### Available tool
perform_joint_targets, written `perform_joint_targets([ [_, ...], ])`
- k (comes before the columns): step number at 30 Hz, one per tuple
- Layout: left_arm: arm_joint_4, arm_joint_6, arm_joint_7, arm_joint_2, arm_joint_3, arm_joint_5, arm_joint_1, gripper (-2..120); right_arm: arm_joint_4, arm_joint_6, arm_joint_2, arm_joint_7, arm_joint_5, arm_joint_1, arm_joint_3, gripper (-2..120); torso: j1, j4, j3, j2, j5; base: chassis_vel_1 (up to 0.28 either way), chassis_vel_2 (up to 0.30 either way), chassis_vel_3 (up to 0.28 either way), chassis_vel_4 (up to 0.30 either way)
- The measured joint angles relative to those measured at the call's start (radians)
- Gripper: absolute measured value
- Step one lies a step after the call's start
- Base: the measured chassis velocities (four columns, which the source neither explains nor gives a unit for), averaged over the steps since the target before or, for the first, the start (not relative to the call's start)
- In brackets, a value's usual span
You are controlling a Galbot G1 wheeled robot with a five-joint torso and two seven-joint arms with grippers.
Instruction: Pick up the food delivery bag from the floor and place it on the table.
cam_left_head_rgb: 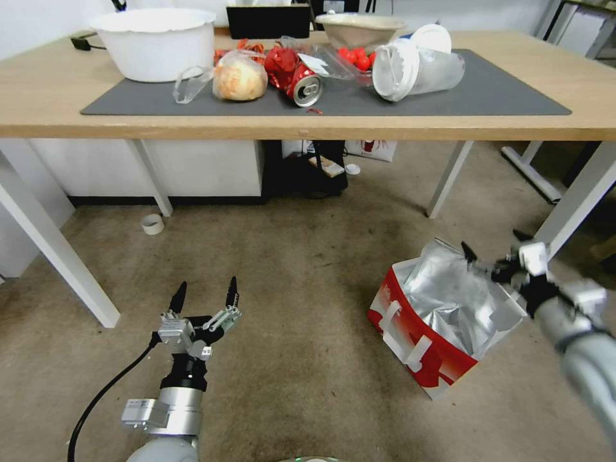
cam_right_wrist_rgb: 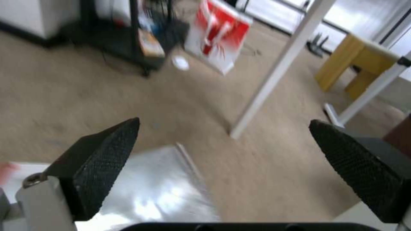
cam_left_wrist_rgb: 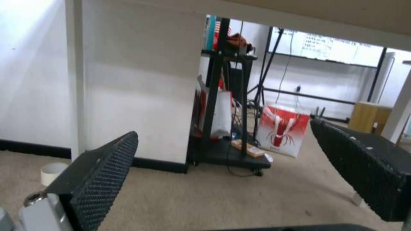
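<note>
Down low on the left, the left gripper (cam_left_head_rgb: pixel 205 298) hovers over bare floor (cam_left_head_rgb: pixel 308 269) with its fingers spread apart and nothing between them; it is well apart from the bag. Behind it stands the table (cam_left_head_rgb: pixel 308 125), its grey mat (cam_left_head_rgb: pixel 487 90) crowded with a white tub (cam_left_head_rgb: pixel 154 45), a crushed can (cam_left_head_rgb: pixel 301 83) and a tipped plastic cup (cam_left_head_rgb: pixel 417 70).

To the right, the food delivery bag (cam_left_head_rgb: pixel 417 340) sits on the floor near a white table leg (cam_left_head_rgb: pixel 571 205), mouth up and gaping, foil lining (cam_left_head_rgb: pixel 449 295) crumpled and standing above the rim. Its long axis runs diagonally, from the near right corner back toward the left, with a red-and-white side and white strap handles (cam_left_head_rgb: pixel 410 350) facing the robot.

It looks light and soft: thin walls that will buckle, foil that may slip or tear. A pinch on a strap handle or the firmer top rim seems safer than the lining.

Farthest right, the right gripper (cam_left_head_rgb: pixel 497 256) hangs at the bag's far upper edge, fingers wide apart, gripping nothing; its wrist view shows foil (cam_right_wrist_rgb: pixel 158 189) just below the left finger (cam_right_wrist_rgb: pixel 102 160).
</note>
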Motion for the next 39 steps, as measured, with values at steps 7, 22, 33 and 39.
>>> perform_joint_targets([
  [7,0.024,0.030,-0.010,0.020,0.022,-0.009,-0.037,100,-0.167,-0.075,-0.077,-0.034,-0.046,0.125,-0.115,100,0.000,-0.0016,0.000,0.000,0.0000,0.000,0.000,0.000,0.000],
  [22,0.038,0.047,-0.021,0.012,0.022,-0.011,-0.049,100,-0.349,-0.206,-0.054,-0.088,-0.164,0.373,-0.424,100,0.000,-0.0009,0.000,0.001,-0.0003,0.000,0.000,0.000,0.000],
  [33,0.045,0.048,-0.021,0.010,0.022,-0.011,-0.051,100,-0.412,-0.219,-0.038,-0.108,-0.206,0.398,-0.469,100,0.000,-0.0008,0.000,0.001,-0.0002,0.000,0.000,0.000,0.000],
  [39,0.045,0.048,-0.023,0.008,0.023,-0.012,-0.051,100,-0.429,-0.264,-0.024,-0.102,-0.211,0.416,-0.487,100,0.000,-0.0007,0.000,0.001,-0.0003,0.000,0.000,0.000,0.000],
])
